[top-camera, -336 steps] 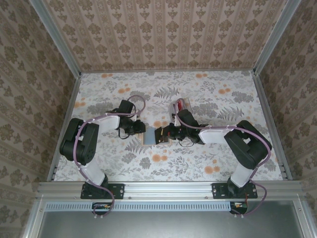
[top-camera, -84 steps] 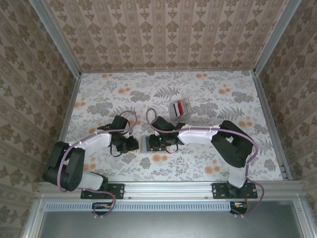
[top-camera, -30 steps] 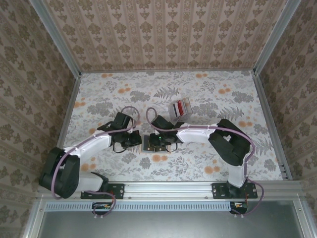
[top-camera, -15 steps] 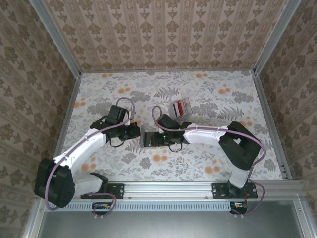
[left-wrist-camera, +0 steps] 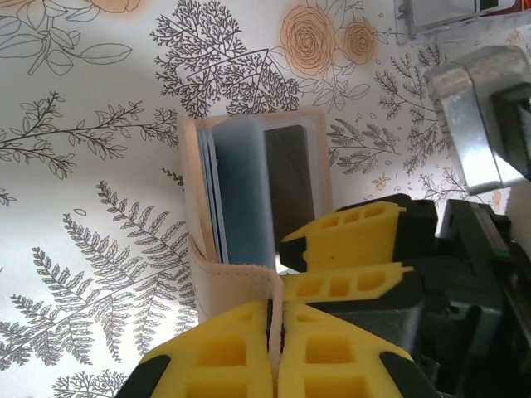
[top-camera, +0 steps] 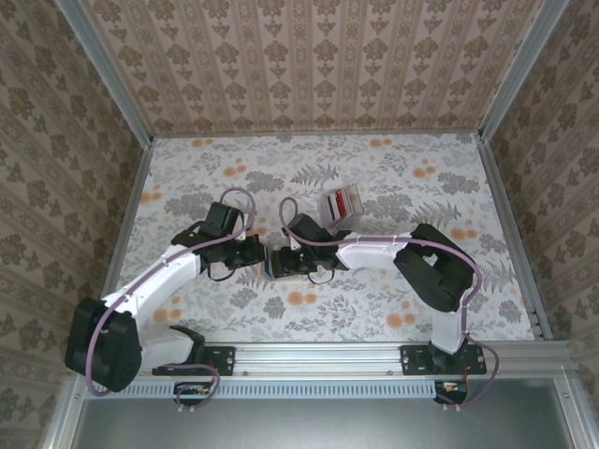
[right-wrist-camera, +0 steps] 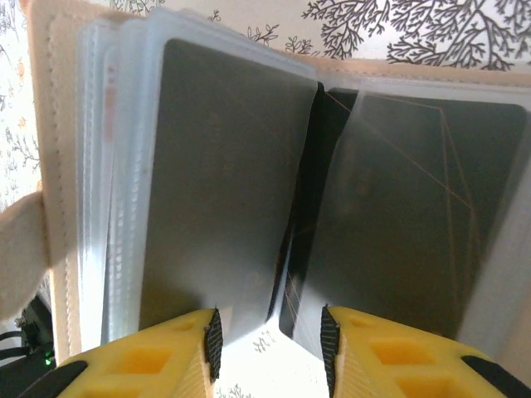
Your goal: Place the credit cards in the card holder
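Observation:
The tan card holder (top-camera: 272, 263) lies open on the table between both grippers. In the left wrist view my left gripper (left-wrist-camera: 275, 308) is shut on the holder's tan flap, and the cover (left-wrist-camera: 192, 191) stands up with grey-blue sleeves beside it. My right gripper (right-wrist-camera: 267, 348) is open at the sleeves' near edge. A dark card (right-wrist-camera: 224, 166) sits in a clear sleeve, and the edge of the fold runs between the fingers (right-wrist-camera: 207, 344) without touching them. The remaining credit cards (top-camera: 342, 202), red and white, lie behind the right gripper (top-camera: 284, 263).
The floral tabletop (top-camera: 421, 187) is bounded by patterned walls and an aluminium rail (top-camera: 318, 355) along the near edge. The right forearm (top-camera: 374, 251) stretches across the middle towards the holder.
My right gripper's jaws have parted and now stand off the sleeves. Both grippers and the card holder have shifted slightly towards the front. The left grip on the flap is new.

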